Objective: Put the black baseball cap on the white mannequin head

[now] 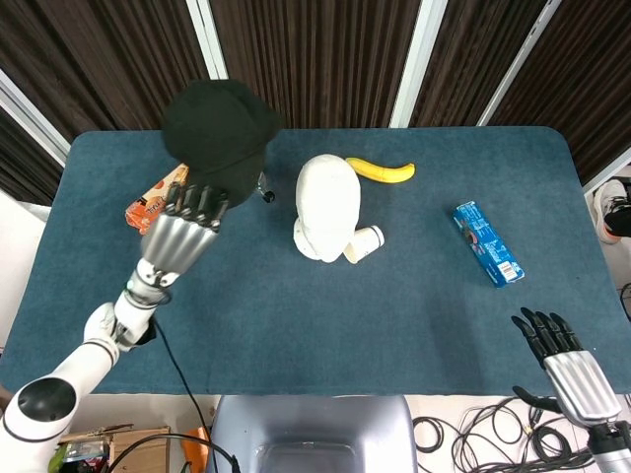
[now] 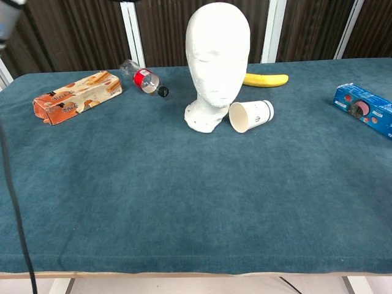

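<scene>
Two hands: left hand (image 1: 187, 229) clamps the black baseball cap (image 1: 219, 131), raised left of the mannequin head (image 1: 328, 205); right hand (image 1: 560, 352) idle, fingers apart.
Mannequin head: lowering the cap off-centre could topple it.
Paper cup (image 1: 363, 243): touching its base, could roll.

head top: open above mannequin head (image 2: 217, 55)
right of base: paper cup (image 2: 251, 116) touching, banana (image 2: 266, 79) behind
left side: bottle (image 2: 143, 79), snack box (image 2: 76, 97)
front: bare table (image 2: 196, 208)
</scene>
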